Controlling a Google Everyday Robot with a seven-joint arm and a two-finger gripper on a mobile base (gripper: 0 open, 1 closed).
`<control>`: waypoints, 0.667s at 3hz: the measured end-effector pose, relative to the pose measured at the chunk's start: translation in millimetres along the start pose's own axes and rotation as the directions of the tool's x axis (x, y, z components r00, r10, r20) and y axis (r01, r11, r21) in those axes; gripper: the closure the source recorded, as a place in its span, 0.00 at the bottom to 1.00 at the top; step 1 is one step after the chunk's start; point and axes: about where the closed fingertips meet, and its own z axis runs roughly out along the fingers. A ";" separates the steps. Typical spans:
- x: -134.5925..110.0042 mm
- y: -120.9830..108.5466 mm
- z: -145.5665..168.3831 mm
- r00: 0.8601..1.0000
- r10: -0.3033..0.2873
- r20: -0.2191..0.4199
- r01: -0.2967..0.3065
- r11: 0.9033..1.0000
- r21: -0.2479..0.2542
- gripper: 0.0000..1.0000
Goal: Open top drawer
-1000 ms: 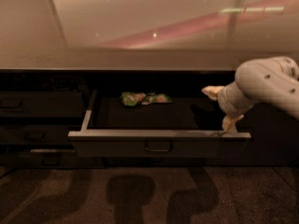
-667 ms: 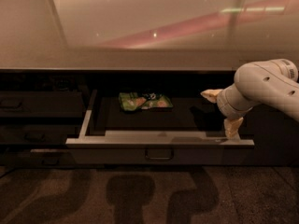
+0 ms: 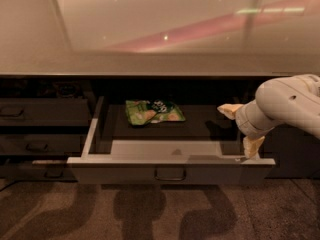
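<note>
Standing open: drawer (image 3: pixel 120 173), bag (image 3: pixel 152 112) inside at back.
Pincer (image 3: pixel 239 131) at drawer's front right corner, spread wide, gripping nothing.

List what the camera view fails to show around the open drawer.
- Top drawer, right inner corner: camera view, hidden behind the tool, which hangs over the drawer's right end.
- Green packet lettering: camera view, too small to read.
- Arm beyond the tool: camera view, cut off by the right edge.

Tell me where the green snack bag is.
Camera view: the green snack bag lies at the back of the open top drawer, left of the pincer at its right end.
</note>
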 end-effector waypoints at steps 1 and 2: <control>-1.4 9.1 -3.1 1.000 0.003 -0.005 -0.003 1.000 -0.005 0.00; 3.2 46.1 -15.6 0.998 0.036 -0.052 -0.036 0.999 -0.001 0.00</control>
